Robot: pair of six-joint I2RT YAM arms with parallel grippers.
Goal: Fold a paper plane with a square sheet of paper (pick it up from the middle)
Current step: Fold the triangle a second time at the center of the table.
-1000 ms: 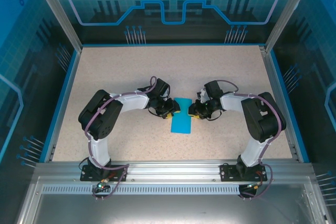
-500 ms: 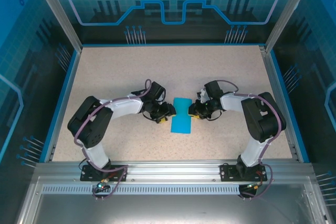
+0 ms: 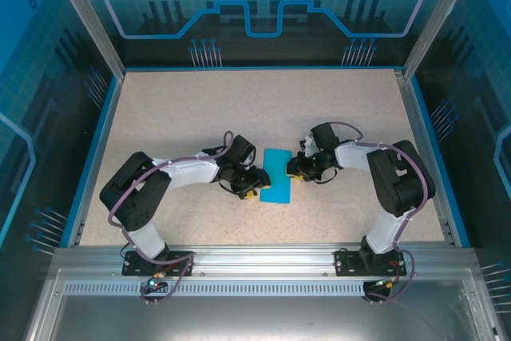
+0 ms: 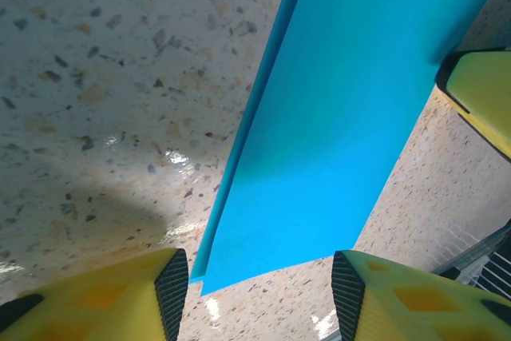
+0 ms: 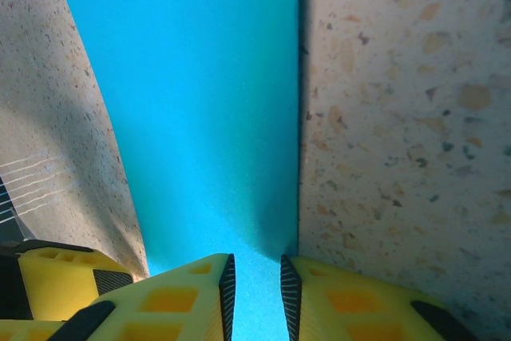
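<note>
The square sheet of paper (image 3: 278, 175) lies on the speckled table folded into a cyan-blue rectangle, its doubled edge on the left (image 4: 343, 93). My left gripper (image 3: 251, 190) sits low at the paper's near left corner. It is open (image 4: 259, 293), with the paper's near edge just ahead of the gap and nothing between its fingers. My right gripper (image 3: 293, 172) rests on the paper's right edge. Its fingers stand a narrow gap apart (image 5: 255, 289), with flat paper (image 5: 200, 101) showing under and between them.
A raised blue rim (image 3: 97, 149) borders the table, and an aluminium rail (image 3: 255, 257) runs along the near edge by the arm bases. Transparent panels stand on the far side and both flanks. Each wrist view catches a yellow finger of the other gripper (image 4: 479, 93).
My left gripper has come off the paper's left edge, slid toward the near left corner and opened wider. The right gripper and the paper have stayed put.
</note>
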